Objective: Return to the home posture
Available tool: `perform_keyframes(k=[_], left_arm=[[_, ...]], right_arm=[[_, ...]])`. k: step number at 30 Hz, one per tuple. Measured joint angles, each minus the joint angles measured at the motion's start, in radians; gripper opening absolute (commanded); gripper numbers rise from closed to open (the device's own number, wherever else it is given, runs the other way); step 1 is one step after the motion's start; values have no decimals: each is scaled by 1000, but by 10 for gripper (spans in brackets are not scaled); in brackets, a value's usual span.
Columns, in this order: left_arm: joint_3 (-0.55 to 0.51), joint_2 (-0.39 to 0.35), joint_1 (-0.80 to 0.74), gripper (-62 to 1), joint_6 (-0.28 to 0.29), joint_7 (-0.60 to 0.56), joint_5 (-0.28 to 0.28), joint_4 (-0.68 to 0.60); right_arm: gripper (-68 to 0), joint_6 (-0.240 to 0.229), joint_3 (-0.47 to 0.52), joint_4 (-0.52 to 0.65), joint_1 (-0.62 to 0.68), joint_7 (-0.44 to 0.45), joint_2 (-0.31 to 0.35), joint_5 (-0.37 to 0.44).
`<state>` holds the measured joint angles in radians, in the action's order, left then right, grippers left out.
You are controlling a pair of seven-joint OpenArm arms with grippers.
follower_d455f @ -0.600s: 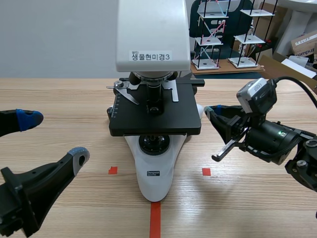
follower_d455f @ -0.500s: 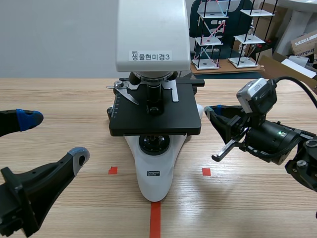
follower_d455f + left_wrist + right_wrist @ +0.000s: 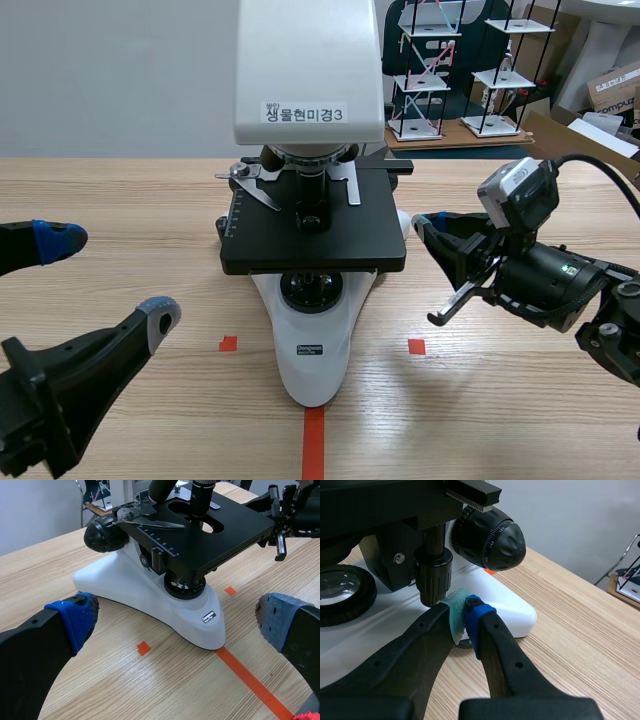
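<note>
Pressing its two pads together on nothing, the right gripper [image 3: 464,614] is sitting close against the right flank of the biological microscope [image 3: 310,60], its tips just under the small stage-drive knob [image 3: 434,580] and below the big focus knob [image 3: 490,537]. The left gripper [image 3: 110,276] is hanging spread wide, holding nothing, on the microscope's left and near its white base [image 3: 150,597], apart from it. Nothing is shifting across the last half second: both arms are staying exactly where they were and the microscope is not moving. For the task, that is reading as a pause, with the retreat probably not yet begun, since the right gripper is sitting too near the microscope to look like a rest pose. Several things are staying uncertain. Whether the right pads are touching the stage-drive knob or only hovering beneath it is not showing. The microscope's eyepieces are being cut off overhead, most of the left arm is lying outside every view, and the home posture itself is appearing nowhere.
</note>
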<state>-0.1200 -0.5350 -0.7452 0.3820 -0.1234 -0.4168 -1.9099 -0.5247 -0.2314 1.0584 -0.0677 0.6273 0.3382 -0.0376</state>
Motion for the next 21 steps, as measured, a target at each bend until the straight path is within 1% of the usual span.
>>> perform_keyframes(k=[9, 12, 14, 18, 19, 21], left_arm=[[0, 0, 0, 14, 0, 0, 0, 0], [0, 0, 0, 14, 0, 0, 0, 0], [0, 0, 0, 14, 0, 0, 0, 0], [0, 0, 0, 14, 0, 0, 0, 0], [0, 0, 0, 14, 0, 0, 0, 0], [0, 0, 0, 14, 0, 0, 0, 0]], right_arm=[[-675, 0, 0, 0, 0, 0, 0, 0], [-664, 0, 0, 0, 0, 0, 0, 0], [-664, 14, 0, 0, 6, 10, 0, 0], [-664, 66, 1, 9, 67, 116, 2, 3], [-664, 70, 3, 18, 93, 139, 4, 4], [-664, 65, 22, 53, 164, 171, 10, 3]])
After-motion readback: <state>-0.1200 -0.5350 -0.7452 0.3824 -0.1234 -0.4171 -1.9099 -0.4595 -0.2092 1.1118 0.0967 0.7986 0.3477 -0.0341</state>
